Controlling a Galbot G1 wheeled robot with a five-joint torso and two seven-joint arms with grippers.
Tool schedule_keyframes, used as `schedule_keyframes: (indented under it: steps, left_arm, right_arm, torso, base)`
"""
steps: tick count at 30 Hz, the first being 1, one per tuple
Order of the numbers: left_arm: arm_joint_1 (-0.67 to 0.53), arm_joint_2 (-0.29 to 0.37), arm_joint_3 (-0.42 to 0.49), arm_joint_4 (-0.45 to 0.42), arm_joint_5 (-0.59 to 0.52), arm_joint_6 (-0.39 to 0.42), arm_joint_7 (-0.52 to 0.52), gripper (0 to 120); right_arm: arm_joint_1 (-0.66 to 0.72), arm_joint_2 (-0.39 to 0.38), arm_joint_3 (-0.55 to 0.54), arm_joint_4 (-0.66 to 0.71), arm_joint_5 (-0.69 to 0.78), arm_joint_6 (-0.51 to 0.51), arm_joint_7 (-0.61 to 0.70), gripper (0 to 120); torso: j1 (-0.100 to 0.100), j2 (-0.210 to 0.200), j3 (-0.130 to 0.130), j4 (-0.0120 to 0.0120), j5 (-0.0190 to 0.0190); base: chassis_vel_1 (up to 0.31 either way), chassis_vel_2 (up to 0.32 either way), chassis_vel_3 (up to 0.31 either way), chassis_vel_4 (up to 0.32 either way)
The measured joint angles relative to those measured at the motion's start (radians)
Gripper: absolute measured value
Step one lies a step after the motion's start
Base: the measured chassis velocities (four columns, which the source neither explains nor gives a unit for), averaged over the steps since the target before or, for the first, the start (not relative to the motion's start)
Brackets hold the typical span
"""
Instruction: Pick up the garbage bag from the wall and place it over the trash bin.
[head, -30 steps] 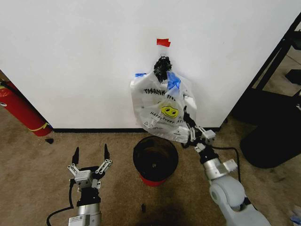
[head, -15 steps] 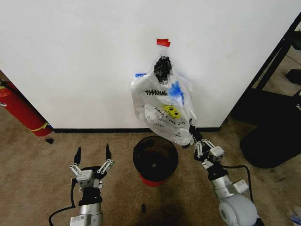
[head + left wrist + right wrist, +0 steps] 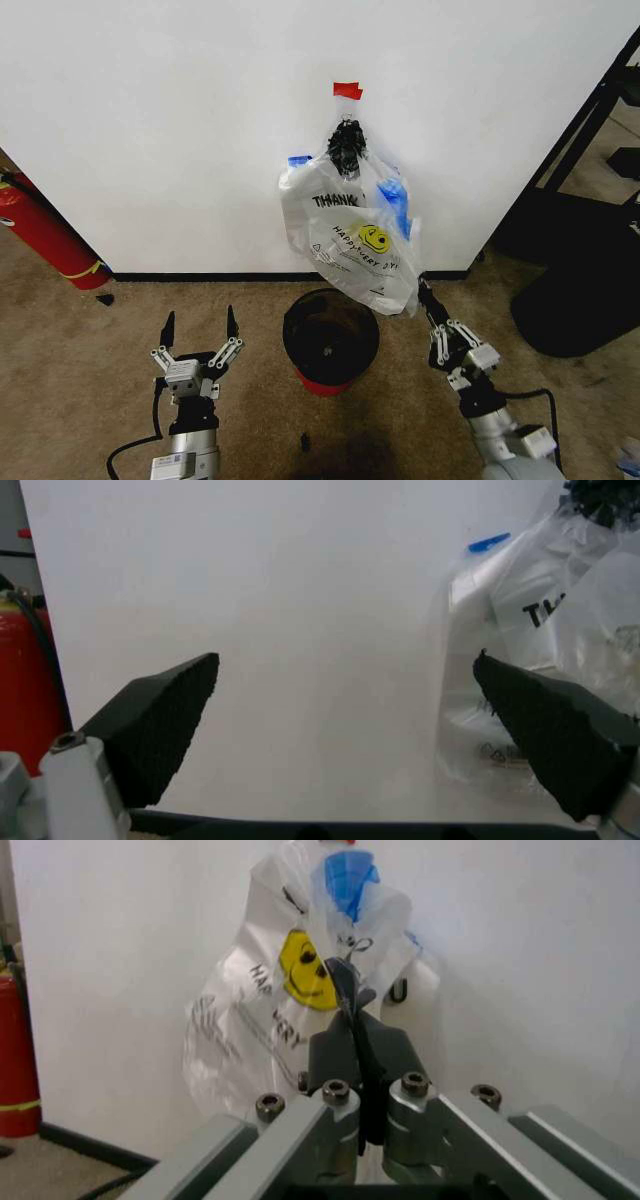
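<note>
bag: garbage bag (image 3: 352, 232) hung on wall (image 3: 160, 130) above trash bin (image 3: 330, 340); thin crinkly film, pulled out further than a second before
right gripper (image 3: 424, 297): clamped on lower corner, had backed off, bag not unhooked
left gripper (image 3: 198, 327): spread, idle in the air
bin: round, black, red base

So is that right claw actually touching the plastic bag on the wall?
Touching. In the right wrist view, the right gripper has its fingers pressed together on a fold of the garbage bag; the head view shows its tips at the bag's lower corner.
</note>
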Motion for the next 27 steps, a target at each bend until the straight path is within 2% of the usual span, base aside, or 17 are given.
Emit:
schedule_keyframes:
  steps: [27]
  left_arm:
    - [-0.010, -0.002, 0.008, 0.013, -0.004, 0.003, -0.001, 100]
  right_arm:
    - [-0.170, 0.047, 0.108, -0.077, -0.083, 0.225, -0.109, 0]
  torso:
    - [0.000, 0.000, 0.000, 0.0001, 0.0000]
  base:
    - [0.000, 0.000, 0.000, 0.000]
